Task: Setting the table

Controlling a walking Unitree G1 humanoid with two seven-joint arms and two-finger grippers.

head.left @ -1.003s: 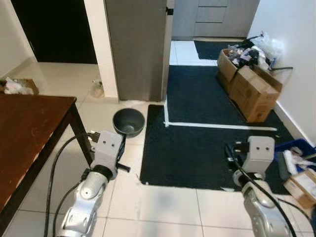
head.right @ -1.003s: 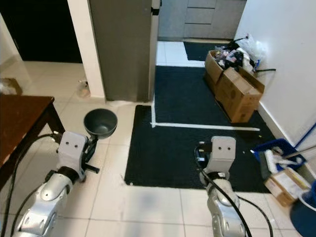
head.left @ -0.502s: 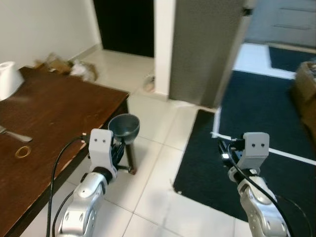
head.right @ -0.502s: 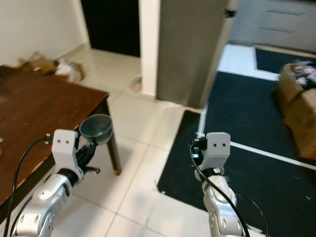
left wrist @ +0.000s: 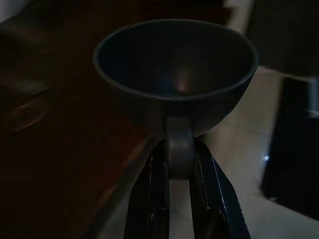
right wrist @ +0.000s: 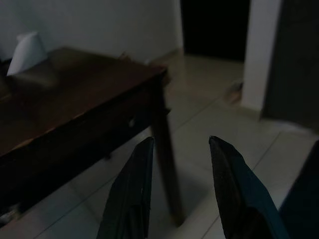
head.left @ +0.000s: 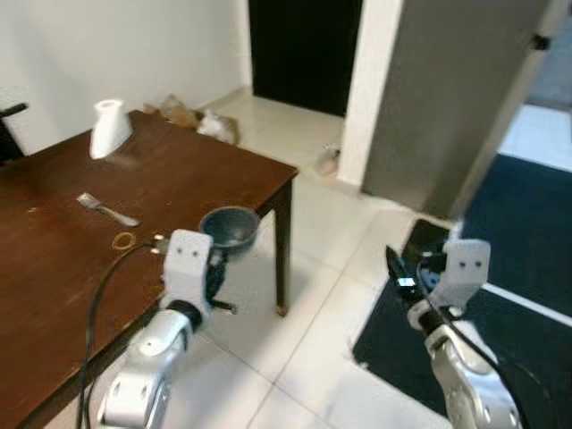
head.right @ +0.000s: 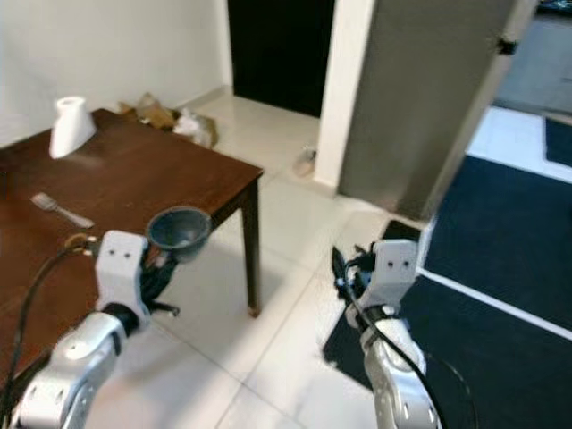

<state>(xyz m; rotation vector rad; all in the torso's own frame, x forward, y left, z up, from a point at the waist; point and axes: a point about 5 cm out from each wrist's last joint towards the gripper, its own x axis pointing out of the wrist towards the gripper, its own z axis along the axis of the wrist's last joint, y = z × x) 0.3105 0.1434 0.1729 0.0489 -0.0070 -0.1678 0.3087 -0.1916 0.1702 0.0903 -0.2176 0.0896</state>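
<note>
My left gripper [head.left: 217, 255] is shut on the handle of a dark grey cup [head.left: 231, 227], holding it upright by the near edge of the dark wooden table [head.left: 63, 250]. Along the left wrist view the two black fingers [left wrist: 152, 199] pinch the cup [left wrist: 177, 74] by its handle. On the table lie a fork [head.left: 105, 210], a small ring [head.left: 123, 239] and a tall white object. My right gripper [right wrist: 182, 149] is open and holds nothing, out over the tiled floor to the right of the table.
A dark doorway [head.left: 304, 49] and a grey door [head.left: 456, 98] stand ahead. A black mat [head.left: 509, 268] covers the floor at the right. Crumpled bags [head.left: 201, 118] lie by the wall beyond the table. Pale tiles [head.left: 331, 268] lie between table and mat.
The camera has swung left, bringing more of the table into view. The cup in my left gripper now hangs by the table's near edge.
</note>
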